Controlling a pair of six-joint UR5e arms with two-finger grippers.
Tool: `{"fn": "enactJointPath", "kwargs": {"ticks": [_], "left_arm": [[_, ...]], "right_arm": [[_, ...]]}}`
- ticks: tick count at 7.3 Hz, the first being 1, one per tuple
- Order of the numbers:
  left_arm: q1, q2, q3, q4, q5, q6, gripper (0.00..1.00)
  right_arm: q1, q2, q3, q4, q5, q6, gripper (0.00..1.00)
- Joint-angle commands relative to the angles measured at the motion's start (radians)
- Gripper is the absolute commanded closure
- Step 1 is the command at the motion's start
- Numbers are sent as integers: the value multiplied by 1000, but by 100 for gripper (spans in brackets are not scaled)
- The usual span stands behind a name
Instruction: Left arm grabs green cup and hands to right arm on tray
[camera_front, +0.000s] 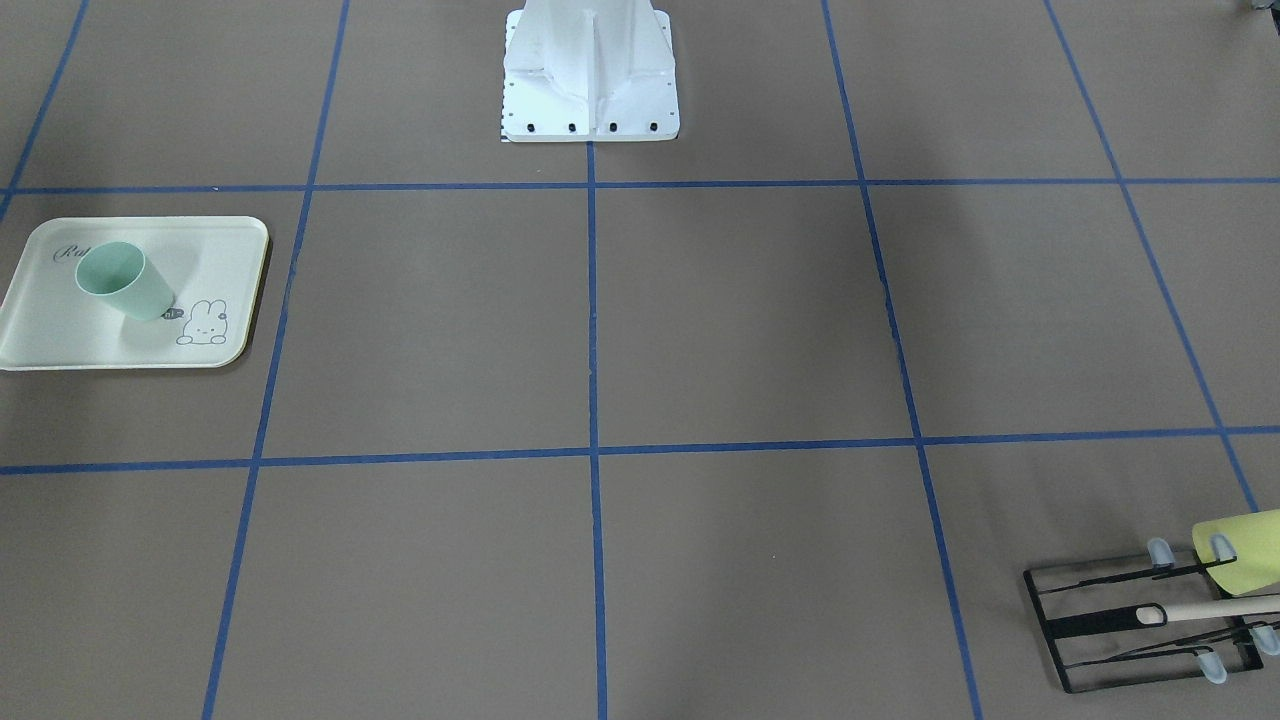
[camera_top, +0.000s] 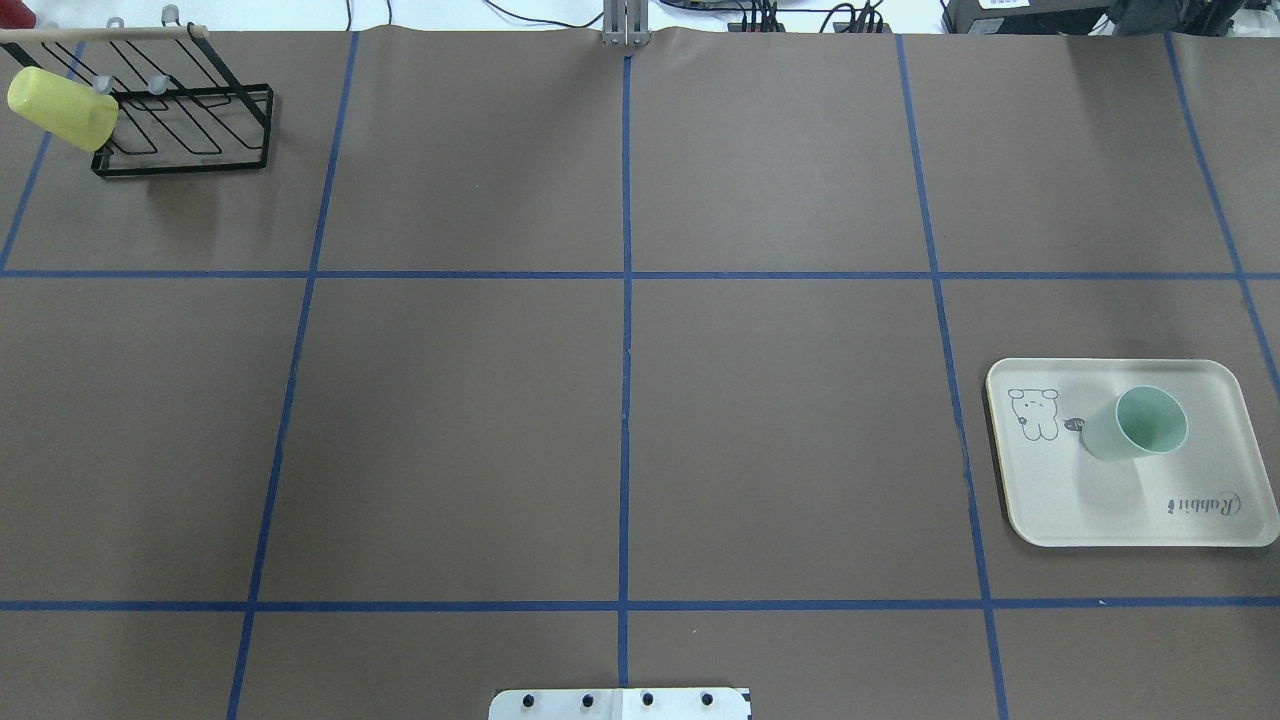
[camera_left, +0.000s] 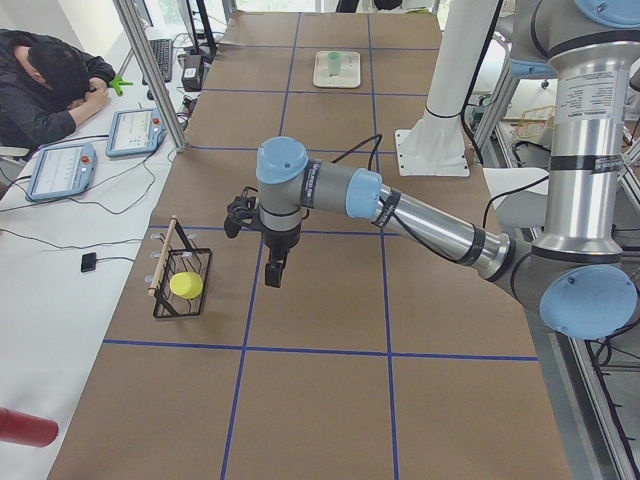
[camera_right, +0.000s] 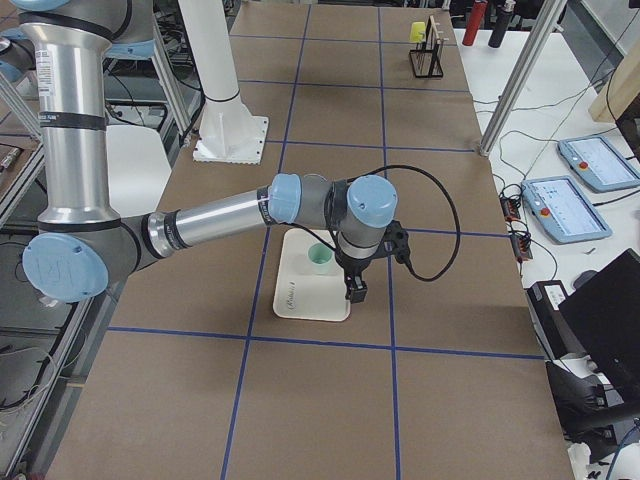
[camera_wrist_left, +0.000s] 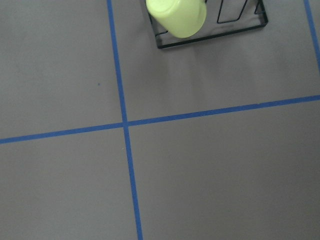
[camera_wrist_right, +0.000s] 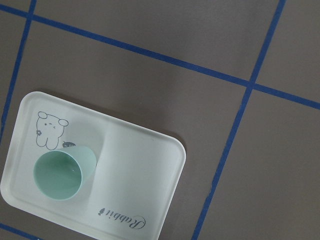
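We see green cup (camera_top: 1135, 425) upright on tray (camera_top: 1120, 505), below & near right end effector (camera_right: 355, 290). Left end effector (camera_left: 272, 272) is well apart, by rack (camera_left: 185, 290). Fingers apart or together: can't tell for either.

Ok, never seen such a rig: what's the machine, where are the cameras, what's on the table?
This robot has a silver jointed left arm and right arm at a brown table with blue tape. Two pictures look down from opposite sides, two from the table's ends, two from wrist cameras. A small pale mint-green plastic cup stands on a flat cream rectangular tray; a yellow-green cup hangs on a black wire rack. The left pincer hangs near the rack, the right pincer near the tray; neither holds anything.
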Motion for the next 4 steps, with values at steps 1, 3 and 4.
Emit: {"fn": "enactJointPath", "kwargs": {"ticks": [1, 3, 4], "left_arm": [[-2, 45, 73, -36, -4, 10, 0], [-4, 58, 216, -153, -6, 9, 0], [-4, 87, 203, -159, -8, 9, 0]], "right_arm": [[11, -14, -38, 1, 3, 11, 1], [11, -13, -66, 1, -2, 8, 1], [11, -13, -75, 1, -11, 8, 1]]}}
